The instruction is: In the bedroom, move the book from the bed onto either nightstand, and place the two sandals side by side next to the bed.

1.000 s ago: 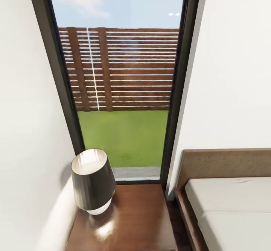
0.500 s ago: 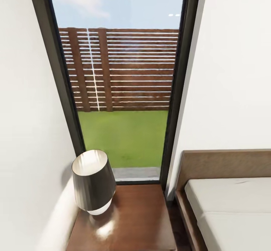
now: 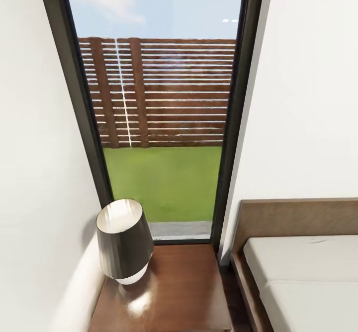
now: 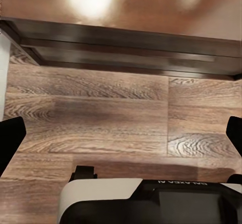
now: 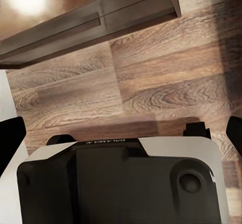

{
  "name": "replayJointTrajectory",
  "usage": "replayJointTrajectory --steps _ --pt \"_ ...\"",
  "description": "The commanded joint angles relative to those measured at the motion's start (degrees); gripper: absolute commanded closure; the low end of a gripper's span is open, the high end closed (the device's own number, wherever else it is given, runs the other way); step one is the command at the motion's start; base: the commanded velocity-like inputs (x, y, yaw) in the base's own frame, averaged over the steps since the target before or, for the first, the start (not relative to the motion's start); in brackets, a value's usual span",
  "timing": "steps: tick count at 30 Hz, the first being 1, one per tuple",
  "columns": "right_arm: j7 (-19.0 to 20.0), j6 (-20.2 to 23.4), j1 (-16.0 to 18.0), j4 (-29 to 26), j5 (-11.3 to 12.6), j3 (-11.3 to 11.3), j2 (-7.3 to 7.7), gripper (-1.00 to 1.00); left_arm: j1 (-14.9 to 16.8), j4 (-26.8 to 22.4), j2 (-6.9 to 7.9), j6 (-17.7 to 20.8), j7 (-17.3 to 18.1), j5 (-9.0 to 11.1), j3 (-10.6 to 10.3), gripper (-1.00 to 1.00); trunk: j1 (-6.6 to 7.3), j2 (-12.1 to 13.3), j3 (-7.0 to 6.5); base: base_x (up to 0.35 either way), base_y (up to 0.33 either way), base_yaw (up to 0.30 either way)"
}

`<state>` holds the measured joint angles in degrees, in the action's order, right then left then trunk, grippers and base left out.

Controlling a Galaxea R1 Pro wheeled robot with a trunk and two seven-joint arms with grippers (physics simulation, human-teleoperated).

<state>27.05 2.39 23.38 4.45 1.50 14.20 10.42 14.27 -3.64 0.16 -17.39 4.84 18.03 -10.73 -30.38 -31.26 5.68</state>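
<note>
Facing window (image 3: 164, 123): lamp (image 3: 124, 240) at nightstand (image 3: 184, 292) far-left corner, bed (image 3: 303, 282) just right. Left gripper (image 4: 121, 138), right gripper (image 5: 121, 133) both spread wide, empty, over plank floor (image 4: 111, 118).

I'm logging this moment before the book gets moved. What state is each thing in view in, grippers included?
nightstand: top bare apart from the lamp, glossy.
lamp: upright on the nightstand's left part, unlit as far as I can tell.
bed: mattress bare where visible.
left gripper: open, empty, above the wood floor.
right gripper: open, empty.
</note>
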Motion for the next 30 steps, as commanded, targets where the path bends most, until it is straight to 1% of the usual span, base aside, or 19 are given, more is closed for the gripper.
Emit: replayJointTrajectory --steps 1,12,16,20,30 --pt "0.2 0.3 0.1 0.1 0.2 0.4 0.04 -1.00 0.1 0.1 0.02 -0.2 0.3 0.6 -0.4 -1.00 0.20 0.3 -0.08 0.000 0.000 0.000" --pt "0.2 0.3 0.1 0.1 0.2 0.4 0.04 -1.00 0.1 0.0 0.02 -0.2 0.3 0.6 -0.4 -1.00 2.62 4.7 -2.05 0.000 0.000 -0.002" --pt "0.2 0.3 0.1 0.1 0.2 0.4 0.02 -1.00 0.1 0.0 0.02 -0.2 0.3 0.6 -0.4 -1.00 3.50 6.3 -2.77 0.000 0.000 -0.074" --pt "0.2 0.3 0.1 0.1 0.1 0.4 -0.04 -1.00 0.1 0.0 0.02 -0.2 0.3 0.7 -0.3 -1.00 3.50 6.3 -2.77 0.000 0.000 -0.229" --pt "0.2 0.3 0.1 0.1 0.1 0.4 -0.05 -1.00 0.1 0.0 0.02 -0.2 0.3 0.7 -0.3 -1.00 3.50 6.3 -2.77 0.000 0.000 -0.293"
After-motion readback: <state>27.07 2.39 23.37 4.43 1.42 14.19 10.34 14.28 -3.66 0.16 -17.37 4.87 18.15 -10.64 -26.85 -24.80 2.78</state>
